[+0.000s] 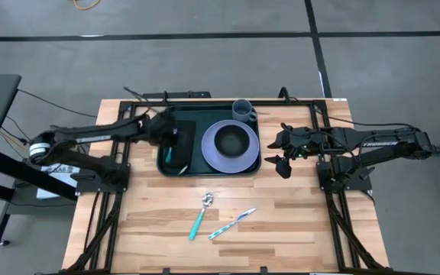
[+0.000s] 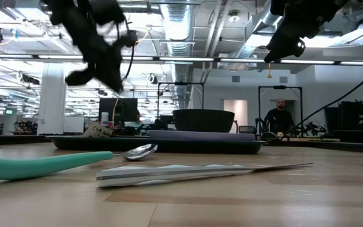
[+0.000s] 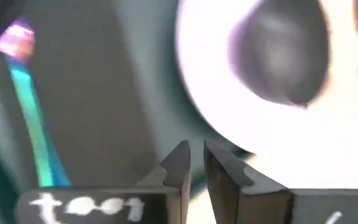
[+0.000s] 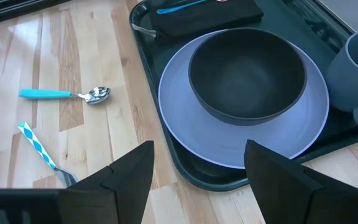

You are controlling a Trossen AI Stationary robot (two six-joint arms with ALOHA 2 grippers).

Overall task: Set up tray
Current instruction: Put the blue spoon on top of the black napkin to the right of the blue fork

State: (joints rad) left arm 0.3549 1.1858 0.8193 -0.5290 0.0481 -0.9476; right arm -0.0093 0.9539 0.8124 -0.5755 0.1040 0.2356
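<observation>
High view: nearest to me, I see a spoon (image 1: pixel 202 215) and a knife (image 1: pixel 231 224) lying on the table (image 1: pixel 296 229). Farther, the tray (image 1: pixel 194 122) carries a plate (image 1: pixel 231 145) with a bowl (image 1: pixel 231 140), and a cup (image 1: pixel 242 109) at its far corner. My left gripper (image 1: pixel 176 137) hovers over the tray's left part, fingers nearly closed on nothing. My right gripper (image 1: pixel 283 153) waits beside the tray's right edge, fingers spread.

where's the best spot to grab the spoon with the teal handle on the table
Probably the teal handle of the spoon, taken from straight above with fingers across it. It lies flat on the bare table, bowl toward the tray, apart from the knife.
</observation>
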